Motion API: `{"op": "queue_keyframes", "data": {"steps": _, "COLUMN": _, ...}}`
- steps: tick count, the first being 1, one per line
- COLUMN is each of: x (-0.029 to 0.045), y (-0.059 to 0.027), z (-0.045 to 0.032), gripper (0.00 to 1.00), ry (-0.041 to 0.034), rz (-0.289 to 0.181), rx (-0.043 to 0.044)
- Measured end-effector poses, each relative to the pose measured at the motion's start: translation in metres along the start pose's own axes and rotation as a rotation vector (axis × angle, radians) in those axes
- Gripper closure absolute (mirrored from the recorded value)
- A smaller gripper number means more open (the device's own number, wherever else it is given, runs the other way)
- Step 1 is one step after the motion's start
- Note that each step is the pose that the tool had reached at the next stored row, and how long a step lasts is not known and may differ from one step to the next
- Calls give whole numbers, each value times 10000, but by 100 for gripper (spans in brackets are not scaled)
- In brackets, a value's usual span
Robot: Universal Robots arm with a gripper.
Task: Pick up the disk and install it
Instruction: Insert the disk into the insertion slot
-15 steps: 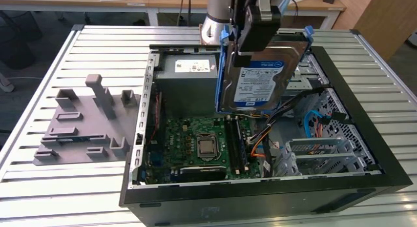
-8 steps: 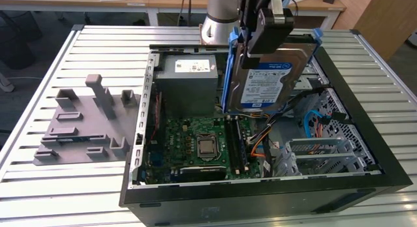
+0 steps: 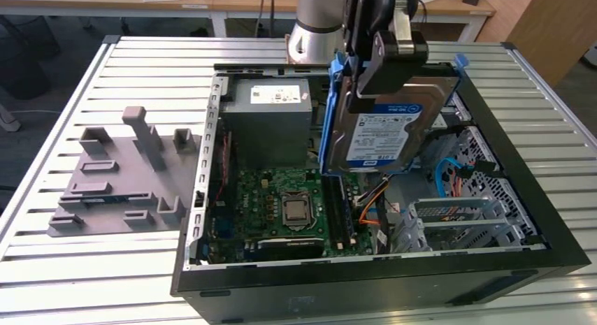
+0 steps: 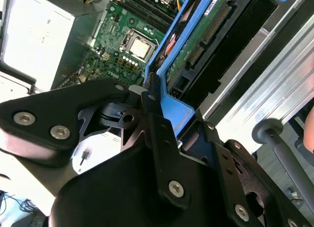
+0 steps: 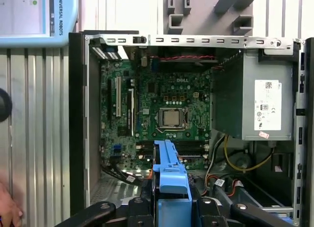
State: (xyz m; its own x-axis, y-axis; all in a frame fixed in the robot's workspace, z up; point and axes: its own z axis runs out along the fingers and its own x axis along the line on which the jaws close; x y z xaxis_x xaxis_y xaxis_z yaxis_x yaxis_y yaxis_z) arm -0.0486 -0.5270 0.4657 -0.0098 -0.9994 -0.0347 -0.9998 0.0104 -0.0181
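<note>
- Exterior view: the hand (image 3: 390,68) is clamped on the upper end of the disk (image 3: 387,133). The disk hangs tilted with its label facing the camera, held over the open computer case (image 3: 527,199), just beside the grey box (image 3: 270,119).
- The case lies on the slatted tabletop (image 3: 94,269). A grey moulded fixture (image 3: 117,182) sits on the exterior view's left, apart from the case.
- Second wrist view: the hand (image 4: 164,109) pinches the blue frame of the disk (image 4: 196,45). The disk's green circuit side shows, with the motherboard (image 4: 125,40) beyond it.
- First wrist view: the disk (image 5: 169,170) shows edge-on in the hand (image 5: 169,207), above the motherboard (image 5: 167,104). The grey box (image 5: 255,97) carries a white sticker.
</note>
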Motion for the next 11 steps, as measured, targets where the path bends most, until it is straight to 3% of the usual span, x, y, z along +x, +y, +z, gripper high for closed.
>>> {"op": "queue_keyframes", "data": {"steps": 7, "x": 150, "y": -15, "z": 9, "gripper": 64, "ry": 0, "rz": 18, "rx": -9}}
{"op": "queue_keyframes", "data": {"steps": 11, "x": 186, "y": -72, "z": 16, "gripper": 64, "ry": 1, "rz": 19, "rx": -16}}
